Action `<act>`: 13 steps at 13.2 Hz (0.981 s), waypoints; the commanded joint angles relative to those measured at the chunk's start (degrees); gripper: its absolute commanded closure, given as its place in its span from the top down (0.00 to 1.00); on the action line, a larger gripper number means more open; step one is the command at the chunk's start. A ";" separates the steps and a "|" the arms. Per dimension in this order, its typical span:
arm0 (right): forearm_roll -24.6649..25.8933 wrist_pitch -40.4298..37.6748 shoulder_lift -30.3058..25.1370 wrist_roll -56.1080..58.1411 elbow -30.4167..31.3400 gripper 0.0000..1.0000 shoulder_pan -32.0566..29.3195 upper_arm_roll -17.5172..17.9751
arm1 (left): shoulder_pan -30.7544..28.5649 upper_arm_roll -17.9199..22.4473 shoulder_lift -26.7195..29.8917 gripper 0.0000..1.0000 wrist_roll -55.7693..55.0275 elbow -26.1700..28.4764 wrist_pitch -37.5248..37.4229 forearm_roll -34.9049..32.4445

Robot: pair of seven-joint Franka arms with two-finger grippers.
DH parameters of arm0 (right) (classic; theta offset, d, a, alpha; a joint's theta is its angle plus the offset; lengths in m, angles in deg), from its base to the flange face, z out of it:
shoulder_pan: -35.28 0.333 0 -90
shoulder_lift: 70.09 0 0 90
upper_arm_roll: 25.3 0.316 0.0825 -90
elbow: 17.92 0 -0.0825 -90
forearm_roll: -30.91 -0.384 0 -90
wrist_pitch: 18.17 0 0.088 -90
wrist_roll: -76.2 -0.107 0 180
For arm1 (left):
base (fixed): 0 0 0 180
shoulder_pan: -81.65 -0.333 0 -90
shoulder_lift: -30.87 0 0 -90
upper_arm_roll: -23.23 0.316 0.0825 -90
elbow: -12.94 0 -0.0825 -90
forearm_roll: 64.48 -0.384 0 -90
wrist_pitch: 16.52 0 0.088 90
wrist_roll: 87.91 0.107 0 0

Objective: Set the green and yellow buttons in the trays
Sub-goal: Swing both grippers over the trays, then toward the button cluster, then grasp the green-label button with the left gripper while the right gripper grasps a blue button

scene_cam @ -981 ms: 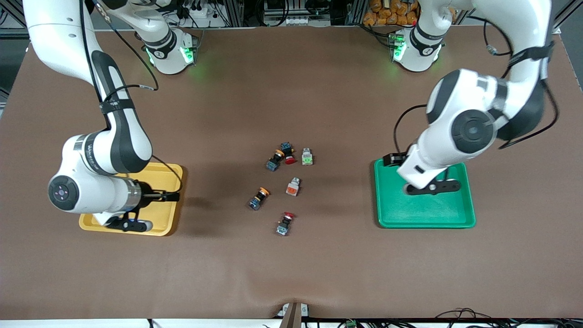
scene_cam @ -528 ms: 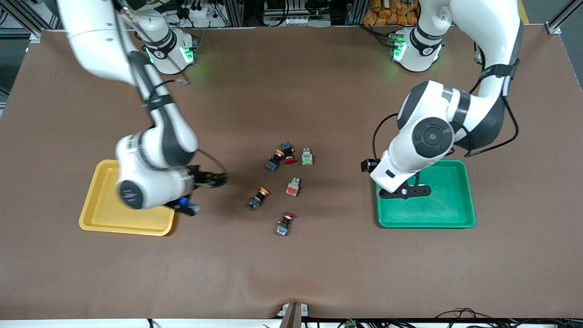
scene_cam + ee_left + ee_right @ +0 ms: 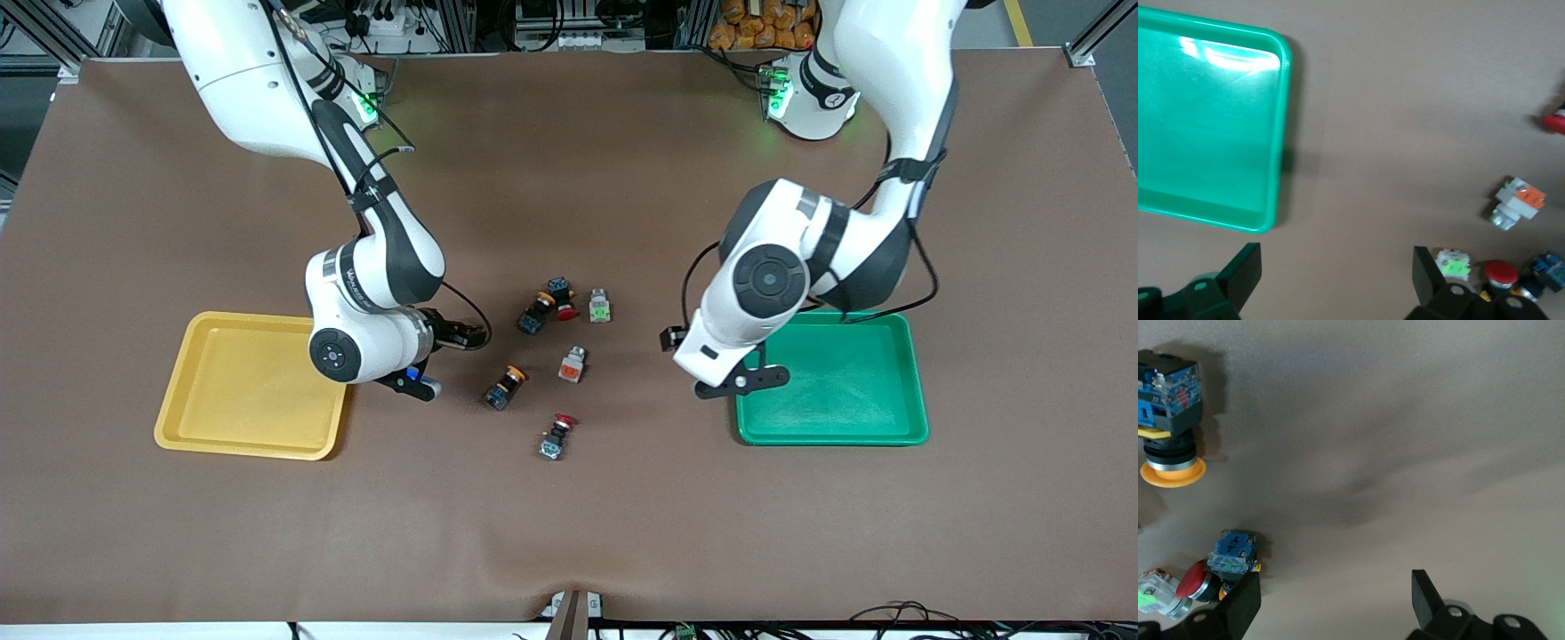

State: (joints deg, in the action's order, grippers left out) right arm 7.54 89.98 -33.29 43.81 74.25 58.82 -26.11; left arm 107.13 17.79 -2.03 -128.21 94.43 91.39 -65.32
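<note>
Front view: nearest lies a red-capped button, then a yellow-capped button and an orange-faced square button, and farthest a cluster with the green-faced button. The right gripper, fingers spread and holding nothing, hangs over bare table between the yellow tray and the buttons. The left gripper, likewise spread and holding nothing, hangs over the edge of the green tray nearest the buttons.

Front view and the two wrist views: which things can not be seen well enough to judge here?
- Left pincer: partly hidden under its own arm in the front view; the left wrist view shows its fingers spread.
- Right pincer: the front view shows it only in part; the right wrist view shows it open over bare table.
- Yellow tray: one corner covered by the right arm in the front view.
- Red-capped button: cut off by the left wrist view's edge.
</note>
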 commanded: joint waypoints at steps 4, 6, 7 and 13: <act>-1.24 0.48 -3.32 1.10 3.71 1.00 -0.42 -0.42 | 5.18 0.17 -5.24 1.00 -7.51 -2.03 5.64 -0.05; -1.24 0.48 -3.32 1.18 3.80 1.00 -0.43 -0.50 | 8.17 0.25 -6.03 1.00 -9.17 -1.07 6.69 0.40; -1.15 0.48 -3.32 1.18 3.80 1.00 -0.43 -0.51 | 9.92 0.52 -6.03 1.00 -10.66 1.72 7.39 0.05; -0.98 0.31 -3.32 1.18 3.80 1.00 -0.43 -0.59 | 13.98 0.52 -7.70 1.00 -15.86 8.59 22.57 -0.48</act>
State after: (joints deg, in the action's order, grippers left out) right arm 7.48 89.98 -34.60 44.09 75.80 58.74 -26.76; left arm 120.61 17.66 -9.72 -142.70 99.95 108.21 -65.12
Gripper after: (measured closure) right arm 0.000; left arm 0.000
